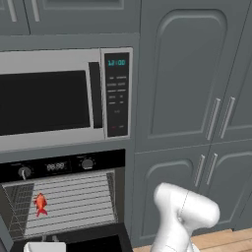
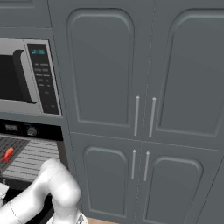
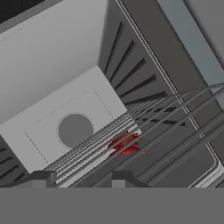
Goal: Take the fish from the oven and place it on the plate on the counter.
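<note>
The oven [image 1: 63, 165] stands open, its dark door [image 1: 98, 241] folded down below a grey interior with wire racks. The small red-orange fish [image 1: 40, 204] lies on the rack at the left, and nearly all of it shows near the left edge of the right base view [image 2: 8, 153]. In the hand view the fish [image 3: 124, 143] shows between the rack wires, ahead and slightly right of my gripper [image 3: 81, 178]. The gripper's two dark fingertips [image 3: 41, 177] stand apart with nothing between them, short of the fish. The oven's back wall with its round fan [image 3: 74, 130] lies beyond. The plate and the counter are out of view.
A silver microwave [image 1: 59, 98] with a keypad sits above the oven. Tall grey cabinet doors [image 1: 197, 98] with bar handles [image 2: 144, 116] run to the right. Wood floor [image 1: 221, 241] shows at the lower right. My white arm [image 2: 52, 188] reaches left toward the oven.
</note>
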### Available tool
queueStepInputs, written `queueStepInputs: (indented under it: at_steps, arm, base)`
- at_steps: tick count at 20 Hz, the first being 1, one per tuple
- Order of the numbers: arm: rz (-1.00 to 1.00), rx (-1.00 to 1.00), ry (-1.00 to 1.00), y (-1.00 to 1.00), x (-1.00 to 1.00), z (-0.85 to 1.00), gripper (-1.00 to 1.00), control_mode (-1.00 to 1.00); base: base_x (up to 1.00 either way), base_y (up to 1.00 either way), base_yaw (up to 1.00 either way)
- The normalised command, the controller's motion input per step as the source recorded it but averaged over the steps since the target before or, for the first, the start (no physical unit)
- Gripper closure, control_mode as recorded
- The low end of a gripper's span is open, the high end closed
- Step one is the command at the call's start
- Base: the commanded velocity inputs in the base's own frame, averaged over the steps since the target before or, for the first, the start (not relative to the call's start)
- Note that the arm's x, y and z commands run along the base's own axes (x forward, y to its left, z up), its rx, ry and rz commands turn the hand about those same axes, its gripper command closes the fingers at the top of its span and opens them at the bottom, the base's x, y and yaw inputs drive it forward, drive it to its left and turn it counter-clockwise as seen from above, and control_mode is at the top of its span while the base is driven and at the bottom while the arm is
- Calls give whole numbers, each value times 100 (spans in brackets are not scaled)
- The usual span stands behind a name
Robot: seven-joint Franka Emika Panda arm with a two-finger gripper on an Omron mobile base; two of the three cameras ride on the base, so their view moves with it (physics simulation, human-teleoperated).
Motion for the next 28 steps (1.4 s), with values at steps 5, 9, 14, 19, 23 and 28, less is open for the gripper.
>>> queueStepInputs:
  at_steps: [5, 9, 14, 19, 23, 28]
  arm:
    - [0, 0, -33, 14, -71, 59, -100, -100]
    - [0, 0, -10, 12, -48, 78, -100, -100]
    - [0, 4, 7, 0, -75, 4, -100, -100]
    - [0, 0, 4, 6, -68, -39, -100, -100]
    - [0, 0, -11, 21, -20, 80, -100, -100]
    - [0, 0, -10, 20, 0, 96, -100, -100]
  base:
    - [0, 0, 0]
    - [0, 0, 0]
    - [0, 0, 0]
    - [0, 0, 0]
    - [0, 0, 0]
    - [0, 0, 0]
